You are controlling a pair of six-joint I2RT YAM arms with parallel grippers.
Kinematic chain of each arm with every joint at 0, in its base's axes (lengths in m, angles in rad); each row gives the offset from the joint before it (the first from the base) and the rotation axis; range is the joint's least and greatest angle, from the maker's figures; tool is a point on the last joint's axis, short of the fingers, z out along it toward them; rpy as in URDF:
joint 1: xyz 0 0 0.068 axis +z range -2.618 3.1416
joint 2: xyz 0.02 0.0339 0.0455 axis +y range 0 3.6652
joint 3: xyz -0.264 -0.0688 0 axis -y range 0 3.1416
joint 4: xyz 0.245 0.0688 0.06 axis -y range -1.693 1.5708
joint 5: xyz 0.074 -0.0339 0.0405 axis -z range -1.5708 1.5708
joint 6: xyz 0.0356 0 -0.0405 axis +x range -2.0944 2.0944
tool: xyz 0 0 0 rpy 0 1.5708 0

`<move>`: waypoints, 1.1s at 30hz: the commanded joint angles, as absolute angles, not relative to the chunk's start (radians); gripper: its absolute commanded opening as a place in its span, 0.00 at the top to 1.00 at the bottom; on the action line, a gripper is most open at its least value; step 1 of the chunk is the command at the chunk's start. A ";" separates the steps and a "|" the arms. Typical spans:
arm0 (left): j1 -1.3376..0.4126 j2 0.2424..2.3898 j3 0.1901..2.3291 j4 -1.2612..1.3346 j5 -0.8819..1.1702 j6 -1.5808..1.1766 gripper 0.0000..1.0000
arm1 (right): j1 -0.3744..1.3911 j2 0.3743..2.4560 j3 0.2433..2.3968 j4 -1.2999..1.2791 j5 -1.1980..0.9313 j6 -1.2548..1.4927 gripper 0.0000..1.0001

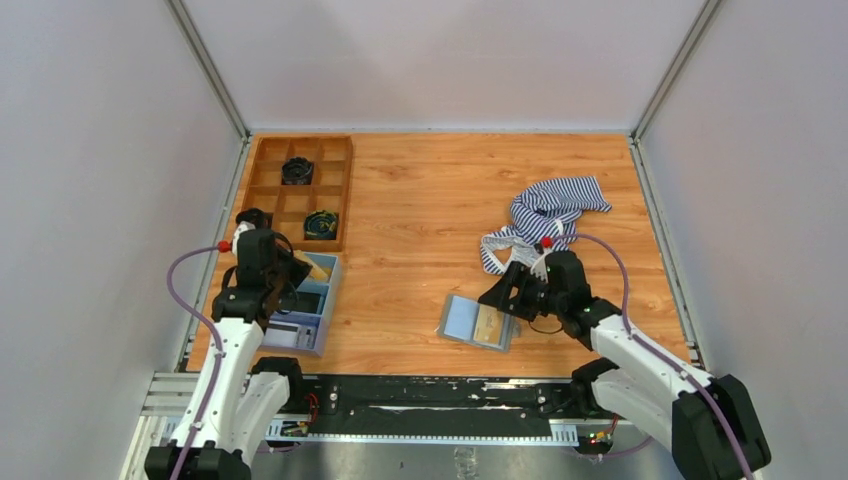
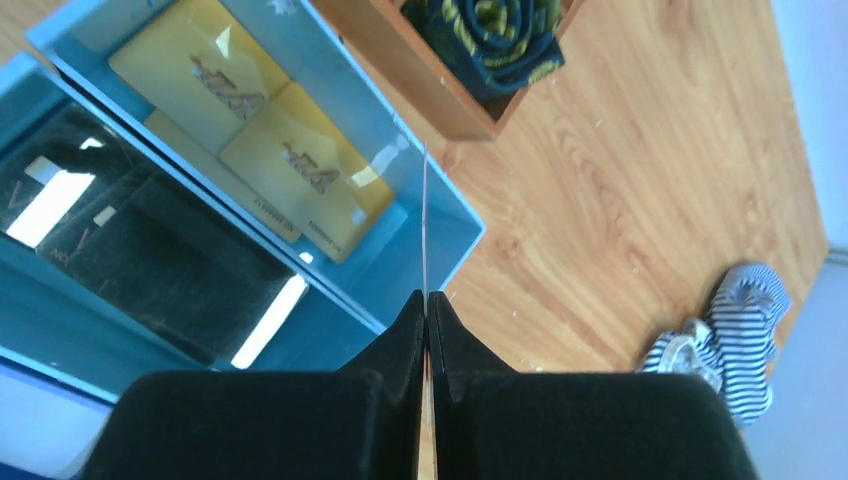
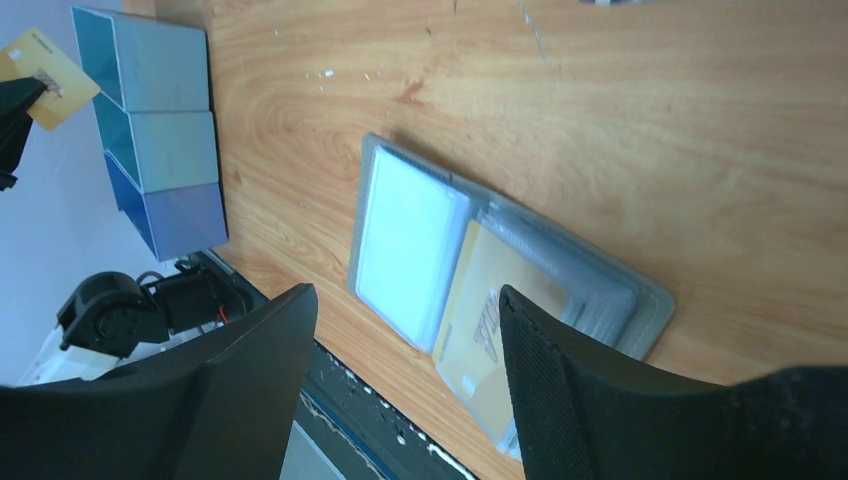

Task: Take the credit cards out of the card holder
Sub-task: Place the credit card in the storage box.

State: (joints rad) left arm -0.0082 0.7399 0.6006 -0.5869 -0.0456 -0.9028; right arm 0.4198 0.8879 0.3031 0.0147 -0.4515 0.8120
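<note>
The grey card holder (image 1: 478,322) lies open on the table near the front edge. In the right wrist view (image 3: 610,280) its pale lining faces up, and one tan credit card (image 3: 482,330) sticks out of a pocket. My right gripper (image 3: 405,295) is open and hovers just above it, also seen from the top (image 1: 503,295). My left gripper (image 2: 427,298) is shut on a credit card (image 2: 425,215) seen edge-on. It holds the card over the blue tray (image 2: 445,245), where at least three tan cards (image 2: 305,180) lie. From the top, the held card (image 1: 318,266) shows above the tray.
A wooden divided box (image 1: 300,190) with rolled dark items stands behind the blue tray (image 1: 305,325). A striped cloth (image 1: 548,215) lies behind my right arm. A black rail (image 1: 430,395) runs along the table's front edge.
</note>
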 commanded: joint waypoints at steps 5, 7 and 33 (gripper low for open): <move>0.071 0.739 0.589 -0.511 -0.123 -0.961 1.00 | 0.359 1.067 0.443 0.053 -0.500 0.771 0.30; 0.086 0.748 0.576 -0.499 -0.114 -0.968 1.00 | 0.355 1.102 0.465 0.055 -0.506 0.765 0.31; 0.100 0.622 0.514 -0.560 -0.196 -1.037 0.61 | 0.342 1.229 0.538 0.065 -0.592 0.764 0.32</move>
State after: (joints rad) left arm 0.0952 0.6781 0.4519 -0.4522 -0.1520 -1.0740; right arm 0.3569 1.2716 0.5304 0.0841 -0.5777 0.7723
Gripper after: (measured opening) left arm 0.393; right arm 0.673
